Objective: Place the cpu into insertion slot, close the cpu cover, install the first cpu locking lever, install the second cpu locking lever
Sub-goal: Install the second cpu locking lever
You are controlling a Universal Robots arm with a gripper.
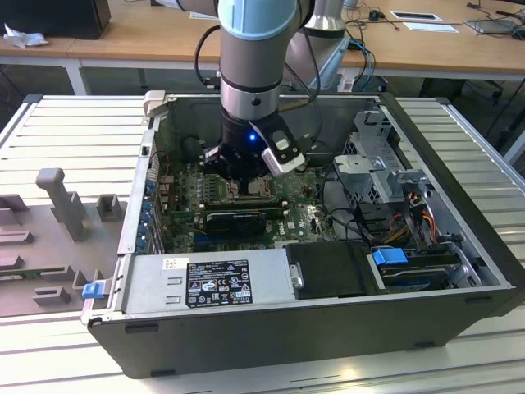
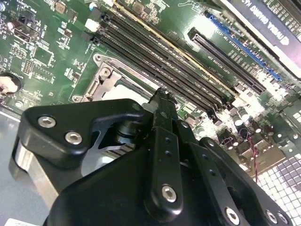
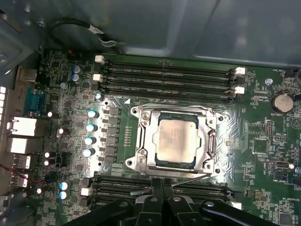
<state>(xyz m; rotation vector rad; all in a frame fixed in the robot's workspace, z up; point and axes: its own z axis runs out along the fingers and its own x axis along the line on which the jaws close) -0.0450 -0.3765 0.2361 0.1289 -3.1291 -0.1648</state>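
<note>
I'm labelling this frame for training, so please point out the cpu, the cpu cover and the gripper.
cpu (image 3: 177,140): first wrist view, middle of its silver top.
cpu cover (image 3: 145,141): first wrist view, one side bar of the frame.
gripper (image 3: 162,181): first wrist view, between its fingertips.

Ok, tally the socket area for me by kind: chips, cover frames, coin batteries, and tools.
Pale silver-grey square cpu chip: 1
Silvery metal cpu cover frame with a square window: 1
Round silver coin battery: 1
Black tool: 1
Total: 4
</note>
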